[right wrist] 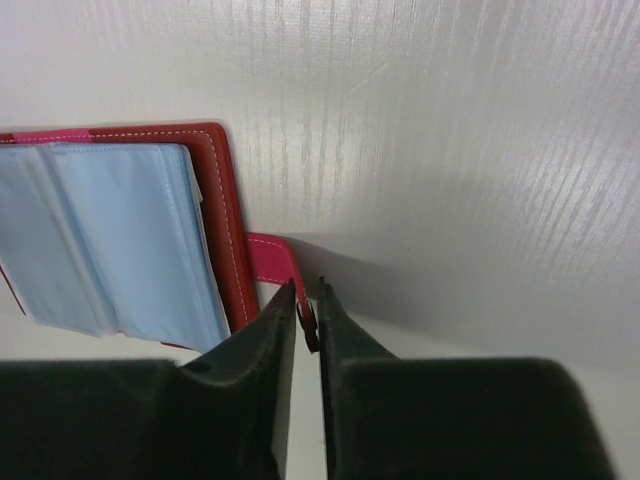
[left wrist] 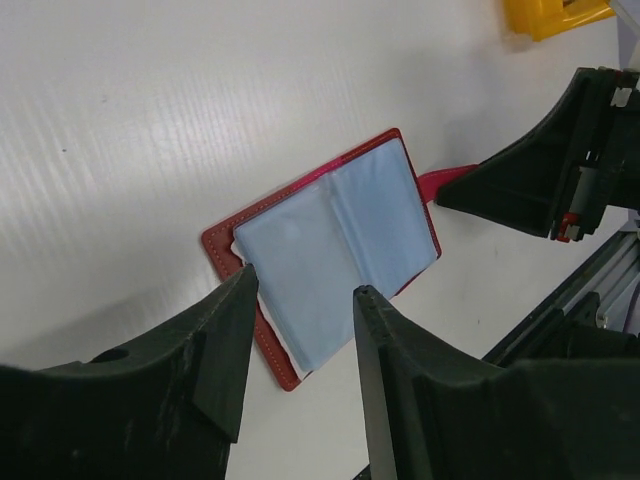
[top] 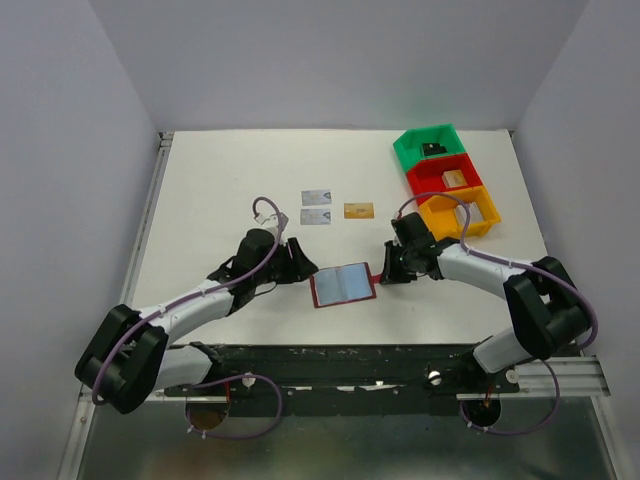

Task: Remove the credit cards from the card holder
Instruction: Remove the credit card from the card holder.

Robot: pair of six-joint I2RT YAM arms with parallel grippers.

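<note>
- My right gripper (right wrist: pixel 308 312) pinches the card holder's (right wrist: pixel 216 190) snap tab (right wrist: pixel 268 258), jaws nearly closed — anchoring it open.
- My left gripper (left wrist: pixel 305 288), half open, hovers above its edge — gripping nothing.

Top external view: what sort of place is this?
Probably a lab test cell: a white table boxed in by plain grey walls, two robot arms bolted at its edge, and coloured bins.

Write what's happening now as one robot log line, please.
wallet: open, flat | right claw: pinching tab | left claw: open at wallet edge | cards out: three
</note>
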